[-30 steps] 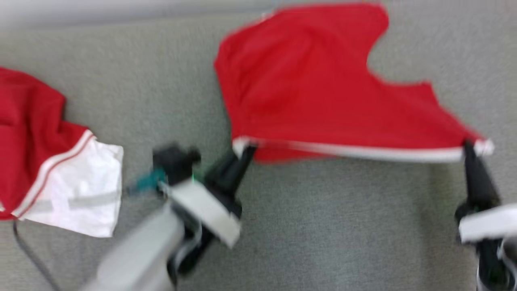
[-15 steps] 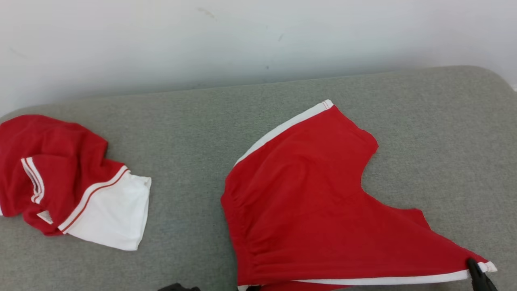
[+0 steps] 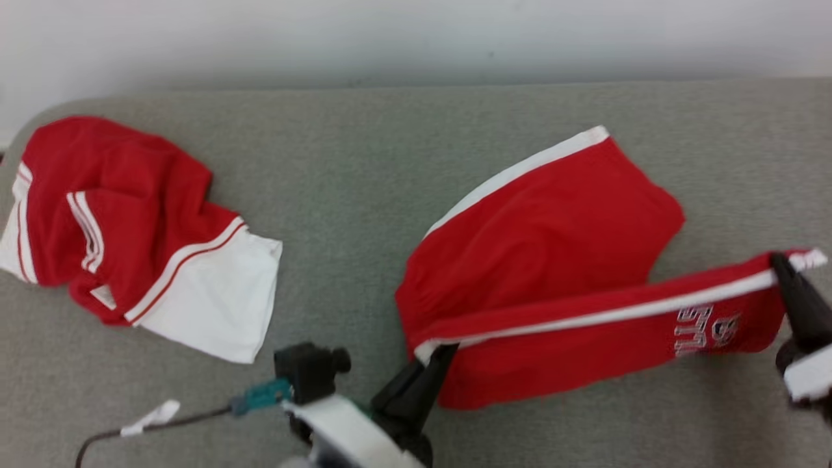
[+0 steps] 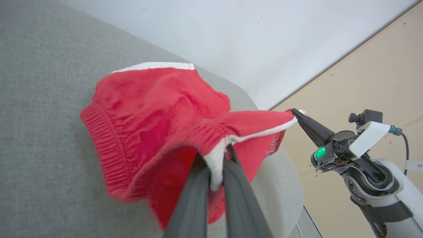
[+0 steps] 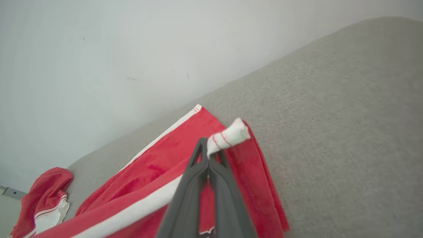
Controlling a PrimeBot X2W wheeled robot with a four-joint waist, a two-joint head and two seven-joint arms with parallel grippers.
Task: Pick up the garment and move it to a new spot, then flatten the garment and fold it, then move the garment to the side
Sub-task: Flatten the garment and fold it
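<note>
Now mid-fold: left gripper (image 3: 443, 354) and right gripper (image 3: 780, 265) each pinch tight the white-trimmed edge (image 3: 585, 318) of the red shorts (image 3: 552, 240), raised. Next, probably, lay it evenly over the far half.

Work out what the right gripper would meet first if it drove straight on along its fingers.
Apart from the corner of the red shorts it pinches, the right gripper would probably reach the grey cushion first, short of the white wall; depth is unclear.
</note>
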